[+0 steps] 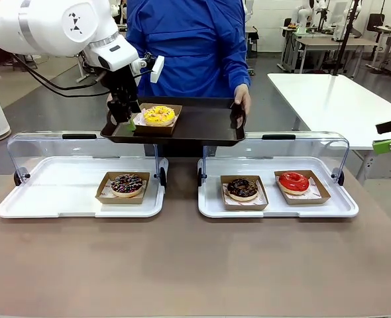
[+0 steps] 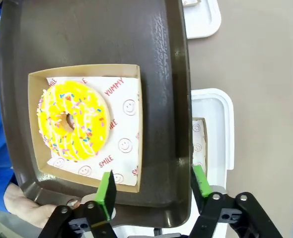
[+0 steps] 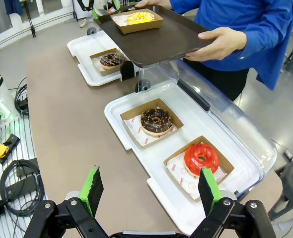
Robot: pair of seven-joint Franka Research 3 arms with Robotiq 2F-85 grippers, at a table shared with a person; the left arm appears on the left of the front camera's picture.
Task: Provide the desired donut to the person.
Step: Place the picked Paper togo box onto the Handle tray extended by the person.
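The yellow sprinkled donut (image 1: pixel 159 114) (image 2: pixel 73 120) (image 3: pixel 139 18) lies in a brown paper box on a dark tray (image 1: pixel 209 126) (image 2: pixel 87 34) (image 3: pixel 171 39). The person (image 1: pixel 189 46) in a blue shirt holds that tray in both hands above the far side of the table; one hand (image 3: pixel 221 42) grips its rim. My left gripper (image 1: pixel 124 116) (image 2: pixel 154 187) hovers at the tray's left end, open, its green pads standing over the box's near edge and the tray's rim, holding nothing. My right gripper (image 1: pixel 388 136) (image 3: pixel 149 191) is open and empty at the table's right side.
Two white display trays with raised clear lids sit along the table's far edge. The left one (image 1: pixel 50 199) holds a chocolate sprinkled donut (image 1: pixel 126 185). The right one (image 1: pixel 341 205) holds a chocolate donut (image 1: pixel 242 189) and a red donut (image 1: pixel 293 181). A white table (image 1: pixel 335 99) stands behind on the right.
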